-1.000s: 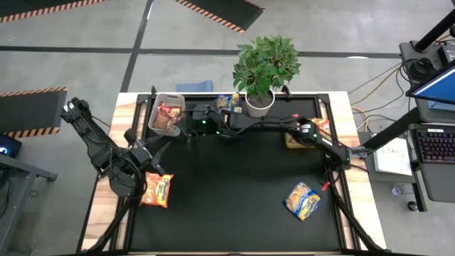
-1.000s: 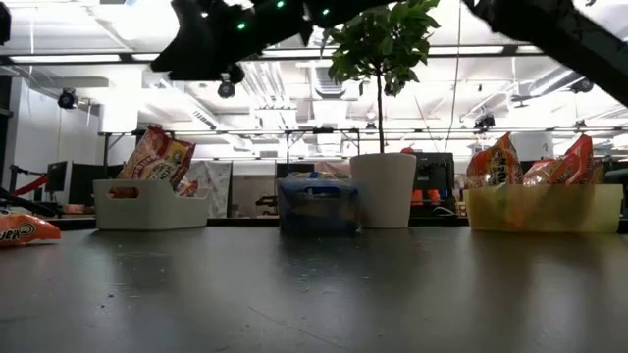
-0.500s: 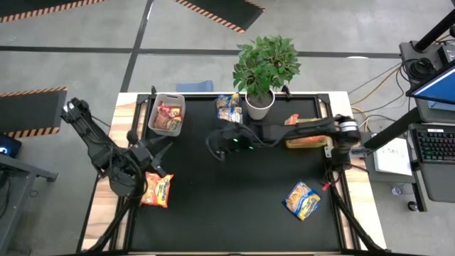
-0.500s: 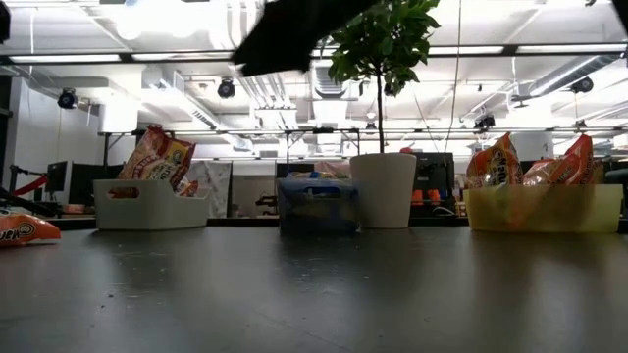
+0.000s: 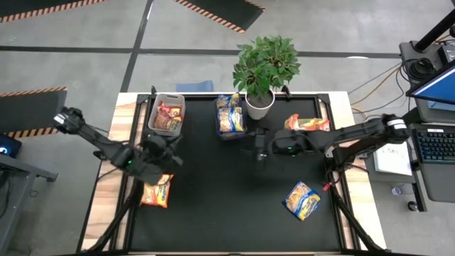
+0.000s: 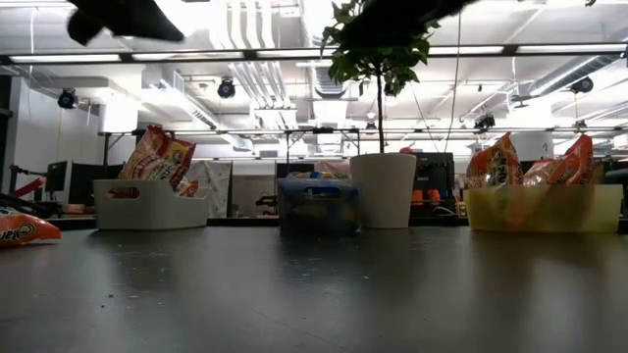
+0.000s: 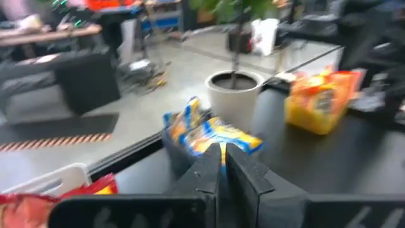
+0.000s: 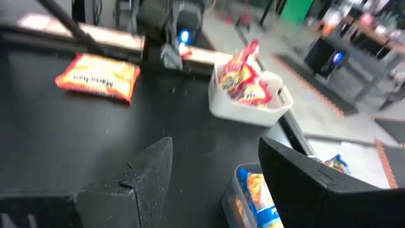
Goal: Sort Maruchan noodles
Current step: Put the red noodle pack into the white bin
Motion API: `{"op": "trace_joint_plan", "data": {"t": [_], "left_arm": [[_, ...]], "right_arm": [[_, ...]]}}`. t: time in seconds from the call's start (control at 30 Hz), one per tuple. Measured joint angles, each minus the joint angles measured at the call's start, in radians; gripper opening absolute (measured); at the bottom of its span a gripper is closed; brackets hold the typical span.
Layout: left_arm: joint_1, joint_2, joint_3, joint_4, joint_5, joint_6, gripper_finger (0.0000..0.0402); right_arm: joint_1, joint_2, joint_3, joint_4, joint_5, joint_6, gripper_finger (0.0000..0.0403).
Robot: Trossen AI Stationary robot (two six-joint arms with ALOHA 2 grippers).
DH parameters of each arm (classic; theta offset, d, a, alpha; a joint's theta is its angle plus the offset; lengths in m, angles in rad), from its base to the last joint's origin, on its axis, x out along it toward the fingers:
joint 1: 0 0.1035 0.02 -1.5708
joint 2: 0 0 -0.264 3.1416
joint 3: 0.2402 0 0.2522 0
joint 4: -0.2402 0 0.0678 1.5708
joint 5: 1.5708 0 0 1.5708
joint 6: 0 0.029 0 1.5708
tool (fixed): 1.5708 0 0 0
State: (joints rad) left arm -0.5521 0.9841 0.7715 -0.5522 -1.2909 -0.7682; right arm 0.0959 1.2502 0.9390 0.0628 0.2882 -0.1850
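Maruchan noodle packets, flat glossy plastic rectangles, are what I see spread over the black table [image 5: 213, 213] from above. An orange-red packet [image 5: 158, 190] lies at the left edge, just near of my left gripper [image 5: 162, 151]. A blue-and-yellow packet [image 5: 302, 200] lies alone at the near right. More red packets fill the pale grey bin [image 5: 166, 114] at far left, blue-and-yellow ones the dark bin [image 5: 229, 115] beside the white potted plant [image 5: 261, 71], and orange ones the yellow-green bin [image 5: 307, 128] at far right. My right gripper [image 5: 258, 149] hangs over the table's middle, holding nothing.

At table height, the orange-red packet [image 6: 22, 229] peeks in at the left edge, and the three bins stand in a row along the far side: pale grey bin [image 6: 149, 204], dark bin [image 6: 316, 208], yellow-green bin [image 6: 542, 208].

Through the left wrist, the left gripper's fingers [image 7: 243, 174] are pressed nearly together with nothing between them, pointing at the dark bin [image 7: 186, 149].

Through the right wrist, the right gripper's fingers [image 8: 152, 174] stand wide apart and empty, with the orange-red packet [image 8: 99, 76] and pale grey bin [image 8: 253, 101] beyond.
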Motion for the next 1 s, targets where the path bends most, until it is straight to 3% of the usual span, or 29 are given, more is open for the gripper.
{"op": "trace_joint_plan", "data": {"t": [0.2,0.5,0.63,0.83,1.0], "left_arm": [[0.279,0.043,0.0,-0.021,0.178,0.044,0.0001],[0.68,0.062,-0.004,-0.108,0.211,0.103,0.0],[0.751,0.068,-0.021,-0.105,0.236,0.113,0.0],[0.752,0.106,-0.066,-0.074,0.264,0.096,0.0],[0.761,0.162,-0.08,-0.069,0.202,0.077,0.0]], "right_arm": [[0.0,-0.124,-0.172,0.175,-0.002,-0.016,0.0224],[0.0,-0.173,-0.241,0.182,-0.008,0.009,0.0224],[0.0,-0.156,-0.242,0.182,-0.008,0.002,0.0224],[0.0,-0.128,-0.242,0.182,-0.008,0.001,0.0224],[0.0,-0.115,-0.242,0.181,-0.008,0.002,0.0224]]}}
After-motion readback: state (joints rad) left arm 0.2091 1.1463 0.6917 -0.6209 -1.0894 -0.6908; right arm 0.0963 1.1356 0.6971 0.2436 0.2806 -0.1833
